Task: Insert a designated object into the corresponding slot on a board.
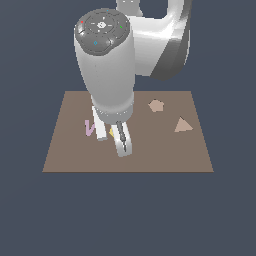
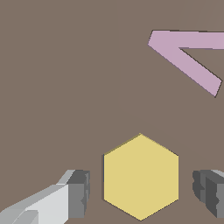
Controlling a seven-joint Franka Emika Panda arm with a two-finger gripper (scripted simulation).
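Yellow block [image 2: 141,176] lies flat on our brown board [image 1: 70,145], a corner pointing toward the pink V [image 2: 186,56]; as a regular hexagon it has no long axis. Our gripper [image 2: 141,190] straddles it with jaws released, fingers [image 2: 78,192] clear of both sides. Farther off sit a tan pentagon [image 1: 156,105] and tan triangle [image 1: 182,125].

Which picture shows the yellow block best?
The wrist view: the whole yellow block fills it, lying between the open end effector fingers. In the exterior view only a yellow sliver peeks out.
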